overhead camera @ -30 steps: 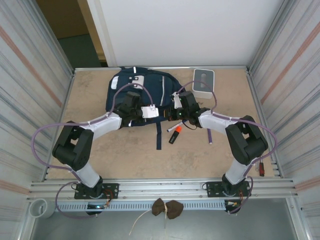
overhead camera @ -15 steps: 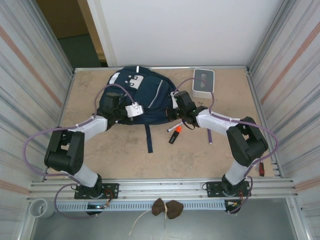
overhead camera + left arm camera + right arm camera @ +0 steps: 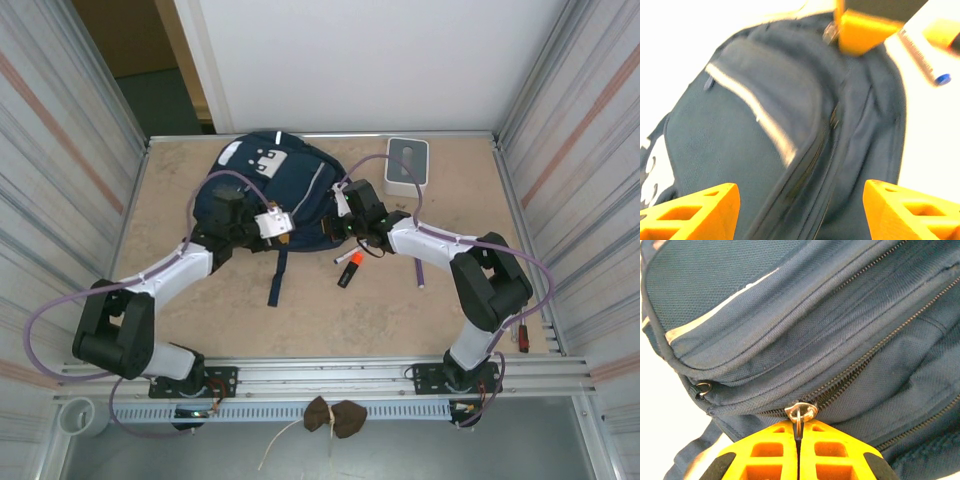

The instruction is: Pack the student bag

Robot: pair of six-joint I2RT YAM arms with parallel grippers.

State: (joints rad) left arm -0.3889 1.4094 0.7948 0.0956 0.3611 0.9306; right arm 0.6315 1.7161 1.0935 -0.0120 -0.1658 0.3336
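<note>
**Two tools, one bag: zip stage**

One bag, navy, is laid at the far middle of the bench, left of a white box.

Right tool: pressed fully together, the metal zip pull pinched between its tips.

Left tool: spread wide, nothing held, poised over the bag's front panel.

Step judged in hand: opening the main zip, which is seen partly open beside the pull.

Next move: the pull is judged to need drawing along the teeth while the fabric is pinned by the left tool, lest the whole bag be dragged.

Views: the pinch is made plain in the right wrist view. The orange marker, lying on the bench just right of the bag, is supplied by the top view.
</note>
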